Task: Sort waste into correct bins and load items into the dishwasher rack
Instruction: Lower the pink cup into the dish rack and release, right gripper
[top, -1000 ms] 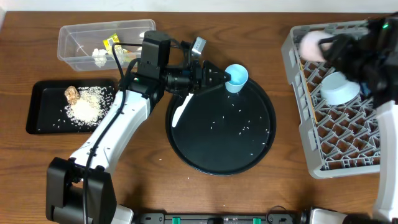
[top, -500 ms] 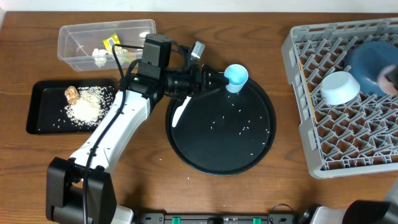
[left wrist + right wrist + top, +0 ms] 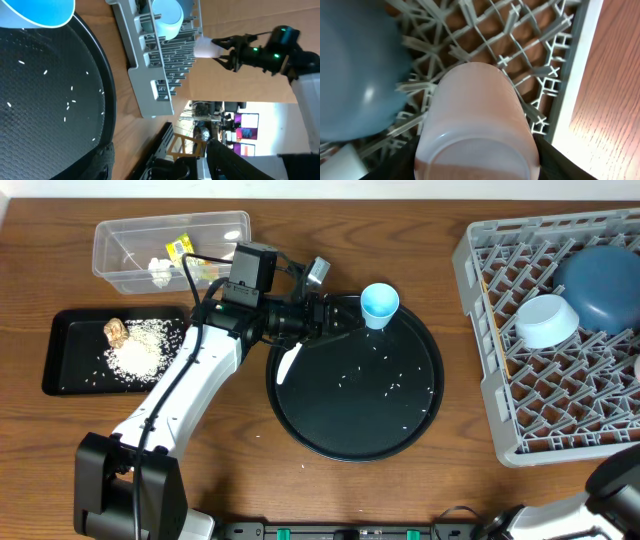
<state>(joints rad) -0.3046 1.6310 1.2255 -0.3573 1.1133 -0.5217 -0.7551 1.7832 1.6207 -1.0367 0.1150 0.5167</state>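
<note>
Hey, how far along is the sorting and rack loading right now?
Done: wrapper and tissue lie in the clear tub; rice pile and brown lump in the black tray; dark-blue bowl and white bowl in the rack. In hand: the right gripper holds the pink cup over the rack. Remaining: the light-blue cup and stray grains on the round tray.

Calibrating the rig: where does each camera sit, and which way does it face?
Overhead: above the table, looking straight down; left arm shows.
Left wrist: low over the round black tray, facing the dishwasher rack; left fingers at bottom.
Right wrist: over that rack, looking down; right fingers flank the pink cup.
Shared: both wrist views show the pink cup.
</note>
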